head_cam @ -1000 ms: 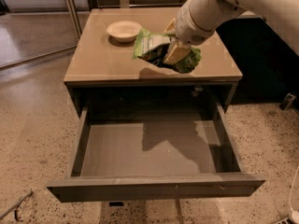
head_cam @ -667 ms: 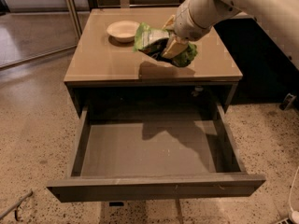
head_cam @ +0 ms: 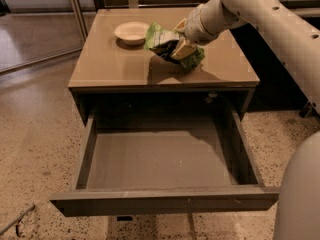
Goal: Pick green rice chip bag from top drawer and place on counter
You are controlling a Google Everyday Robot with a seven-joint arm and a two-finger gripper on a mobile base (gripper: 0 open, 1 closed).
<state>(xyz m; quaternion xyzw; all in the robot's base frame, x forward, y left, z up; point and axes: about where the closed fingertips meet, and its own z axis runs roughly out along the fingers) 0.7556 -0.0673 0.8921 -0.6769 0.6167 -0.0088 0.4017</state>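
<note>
My gripper is over the right middle of the counter and is shut on the green rice chip bag. The bag is crumpled around the fingers, tilted, with its lower end close to the counter surface; I cannot tell whether it touches. The top drawer is pulled fully open below the counter's front edge, and its grey-brown inside is bare.
A white bowl stands on the counter's back left, just left of the bag. My arm reaches in from the upper right. The open drawer juts out over the speckled floor. A dark cabinet stands at the right.
My gripper with the bag has moved a little back and down over the counter, towards the white bowl. The drawer has not moved.
</note>
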